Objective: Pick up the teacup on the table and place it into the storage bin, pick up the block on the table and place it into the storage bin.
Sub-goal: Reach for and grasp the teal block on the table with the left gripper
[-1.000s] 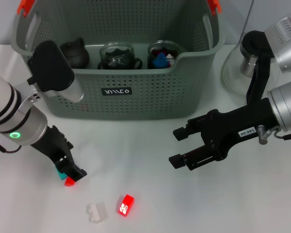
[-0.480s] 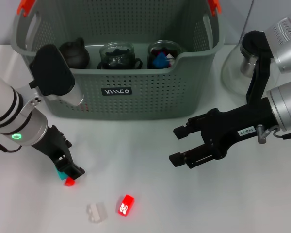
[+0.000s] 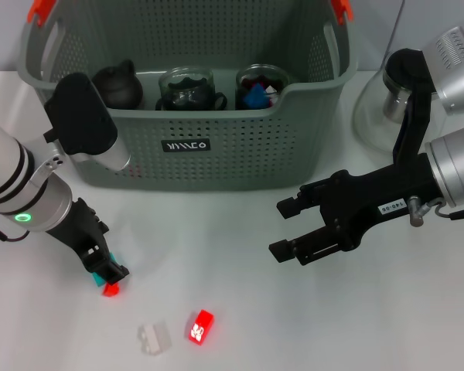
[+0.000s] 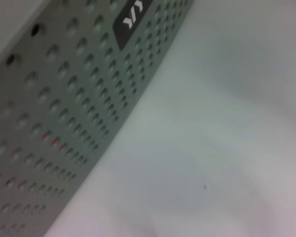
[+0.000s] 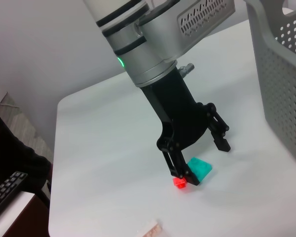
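The block (image 3: 106,276), teal with a red end, lies on the table (image 3: 232,224) directly under the left gripper (image 5: 203,165), whose fingers straddle it, spread wide, gripping nothing. It looks small, rigid, light; pinch across its flat sides. Beyond stands the storage bin (image 3: 216,154). The right gripper (image 3: 284,229) hovers open, empty.

- White table (image 3: 240,309), plain and matte, filling the lower head view.
- Clear glass pot (image 3: 371,108) with a dark lid, upright at the table's far right edge.
- Thin cable (image 3: 398,31) running up behind that pot.
- Dark keyboard (image 5: 5,190) on a lower surface, beyond the table's corner.
- Pale bare wall (image 5: 39,49) behind.
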Controlling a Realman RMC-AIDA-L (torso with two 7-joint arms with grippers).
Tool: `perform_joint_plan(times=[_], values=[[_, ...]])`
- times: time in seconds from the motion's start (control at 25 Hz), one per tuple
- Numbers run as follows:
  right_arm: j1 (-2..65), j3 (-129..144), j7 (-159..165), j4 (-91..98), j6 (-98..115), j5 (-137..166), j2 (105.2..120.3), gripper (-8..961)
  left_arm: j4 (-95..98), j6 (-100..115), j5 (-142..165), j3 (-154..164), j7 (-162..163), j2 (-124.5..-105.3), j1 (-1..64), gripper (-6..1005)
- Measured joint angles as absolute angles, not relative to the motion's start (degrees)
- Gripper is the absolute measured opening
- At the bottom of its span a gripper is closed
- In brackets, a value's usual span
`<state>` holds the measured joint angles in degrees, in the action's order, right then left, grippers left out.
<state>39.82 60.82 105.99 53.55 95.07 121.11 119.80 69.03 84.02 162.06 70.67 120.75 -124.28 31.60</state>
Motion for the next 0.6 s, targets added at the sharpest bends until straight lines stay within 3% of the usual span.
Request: perform_joint_plan(times=[0.6], values=[[40.0,60.8,106.0,53.5,94.4,121.1,119.8,833,67.8,84.4,162.2,70.8,120.2,-124.37,31.6,753]])
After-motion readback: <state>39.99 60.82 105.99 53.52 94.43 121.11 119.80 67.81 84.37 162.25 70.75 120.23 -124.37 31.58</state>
